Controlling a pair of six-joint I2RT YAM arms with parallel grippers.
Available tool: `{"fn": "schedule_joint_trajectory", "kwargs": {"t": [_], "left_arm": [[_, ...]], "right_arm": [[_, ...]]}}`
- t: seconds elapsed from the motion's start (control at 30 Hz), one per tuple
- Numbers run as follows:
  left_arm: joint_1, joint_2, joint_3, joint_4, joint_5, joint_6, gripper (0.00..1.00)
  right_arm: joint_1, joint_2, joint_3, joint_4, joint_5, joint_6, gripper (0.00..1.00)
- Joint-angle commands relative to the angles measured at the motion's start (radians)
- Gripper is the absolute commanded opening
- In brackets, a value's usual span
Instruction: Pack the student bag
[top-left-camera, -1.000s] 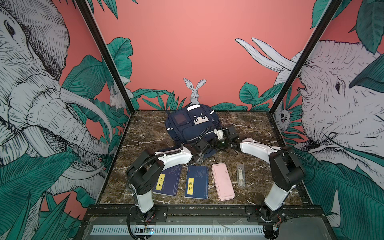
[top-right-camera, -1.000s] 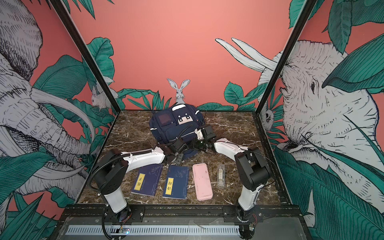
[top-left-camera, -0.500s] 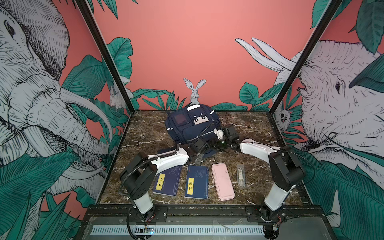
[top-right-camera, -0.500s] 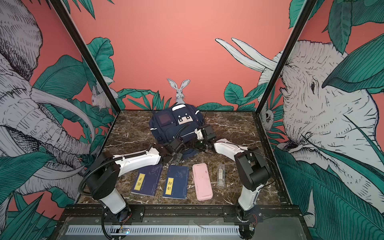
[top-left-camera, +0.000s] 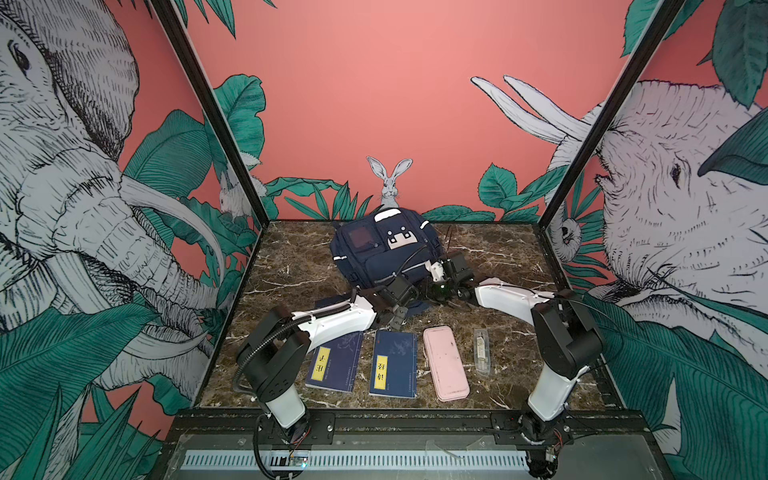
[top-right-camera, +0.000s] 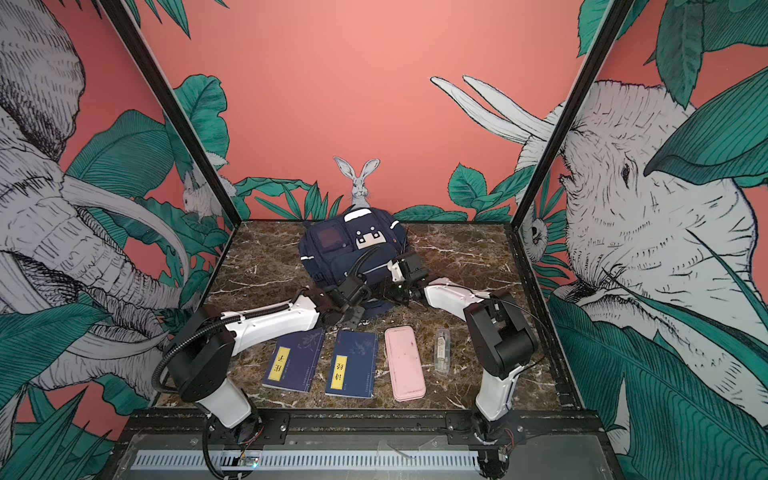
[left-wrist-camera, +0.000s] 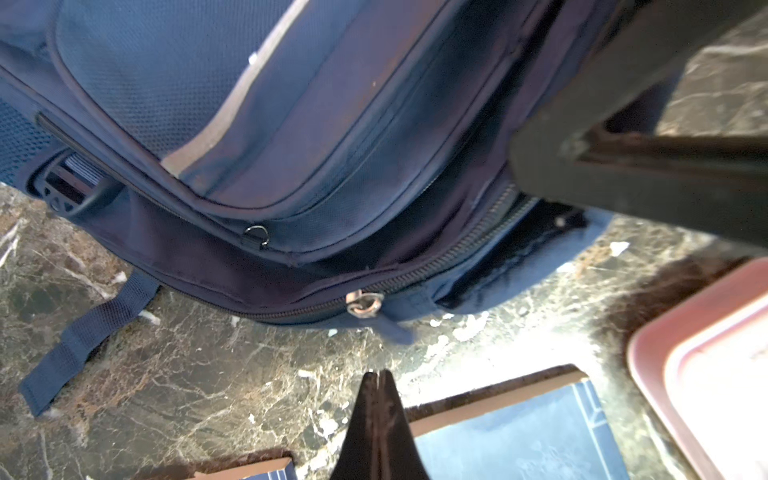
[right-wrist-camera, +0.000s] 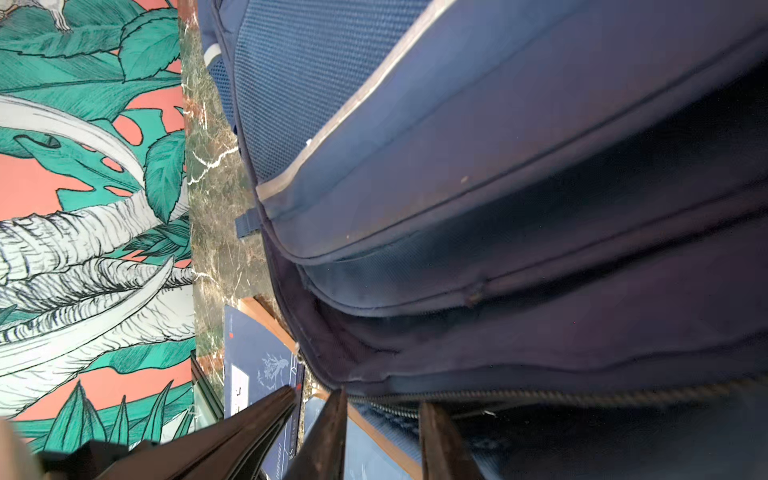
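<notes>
The left gripper (left-wrist-camera: 376, 388), pressed together, hovers at the student bag's (top-left-camera: 368, 266) 6 o'clock edge; the right gripper (right-wrist-camera: 382, 401), jaws apart, perhaps pinches its zipper (right-wrist-camera: 582, 395).

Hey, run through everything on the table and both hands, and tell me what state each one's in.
Student bag: lying front up, main zipper partly open.
Navy books: closed, flat, unpacked.
Pink case: closed, unpacked.
Clear case: lying flat, unpacked.
Left hand: shut, empty.
Right hand: open at zipper edge.
</notes>
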Motion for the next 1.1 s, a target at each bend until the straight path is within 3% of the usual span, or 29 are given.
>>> {"fn": "schedule_joint_trajectory", "kwargs": {"t": [0.0,0.4,0.8,0.9,1.07], "left_arm": [[-0.002,-0.046,-0.021,0.011,0.009,0.011,0.0],[-0.002,-0.045,-0.038,0.002,-0.003,0.011,0.0],[0.001,0.005,-0.032,0.045,0.015,-0.013,0.49],[0.008,0.024,-0.021,0.047,0.017,-0.017,0.54],[0.032,0.05,-0.007,0.04,0.021,-0.018,0.56]], "right_arm": [[0.002,0.028,0.026,0.005,0.019,-0.004,0.34],[0.008,0.006,0.027,-0.007,0.04,-0.009,0.31],[0.022,-0.108,0.082,-0.168,0.113,-0.125,0.35],[0.022,-0.077,0.121,-0.167,0.112,-0.131,0.37],[0.005,0.031,0.191,-0.125,0.066,-0.096,0.38]]}}
